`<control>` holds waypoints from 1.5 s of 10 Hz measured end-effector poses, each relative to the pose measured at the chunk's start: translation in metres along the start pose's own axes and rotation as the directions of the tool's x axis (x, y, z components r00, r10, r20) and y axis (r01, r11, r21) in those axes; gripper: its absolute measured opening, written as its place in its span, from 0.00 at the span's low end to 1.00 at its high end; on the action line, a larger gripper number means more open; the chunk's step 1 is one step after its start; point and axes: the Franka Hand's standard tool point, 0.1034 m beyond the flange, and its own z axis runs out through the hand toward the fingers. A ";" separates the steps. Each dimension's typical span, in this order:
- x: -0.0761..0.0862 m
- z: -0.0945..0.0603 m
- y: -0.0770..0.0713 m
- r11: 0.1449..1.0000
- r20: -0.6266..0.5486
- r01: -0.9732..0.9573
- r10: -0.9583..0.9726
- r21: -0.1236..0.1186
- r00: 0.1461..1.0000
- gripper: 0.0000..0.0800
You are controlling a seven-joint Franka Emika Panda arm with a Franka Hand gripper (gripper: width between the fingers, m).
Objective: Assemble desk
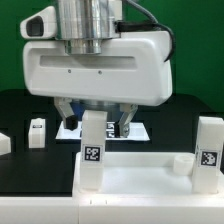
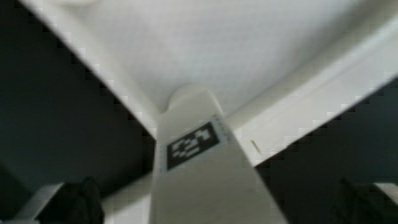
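- The white desk top (image 1: 150, 185) is smooth, matte plastic: a broad flat panel with a raised straight rim. It lies nearest the exterior camera on the black desk (image 1: 20, 110).
- Two square-section white legs stand upright on the panel. One leg (image 1: 92, 150) is near the exterior view's left end of the panel, and the second leg (image 1: 208, 150) is at its right edge. Each shows one black-and-white tag.
- A third, shorter-looking leg (image 1: 37, 131) lies alone on the black desk, well apart from the panel. A white piece (image 1: 4, 143) cut off by the frame edge is too partial to name.
- A small white stub (image 1: 180, 163) sits on the panel near the right-hand leg; its shape is blurred.
- The gripper (image 1: 97, 122) hangs over the left-hand leg. Its dark fingers (image 2: 80, 200) are spread apart with the leg (image 2: 205, 180) between them and a gap showing on both sides, so they clamp nothing.
- The marker board (image 1: 145, 130) lies flat behind the gripper.
- Open black surface lies between the lone leg and the panel; the bulky white wrist housing (image 1: 95, 65) crowds the space above.
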 end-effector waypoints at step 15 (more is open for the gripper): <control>0.002 0.003 -0.005 0.192 -0.001 -0.981 0.981 0.009 0.192 0.36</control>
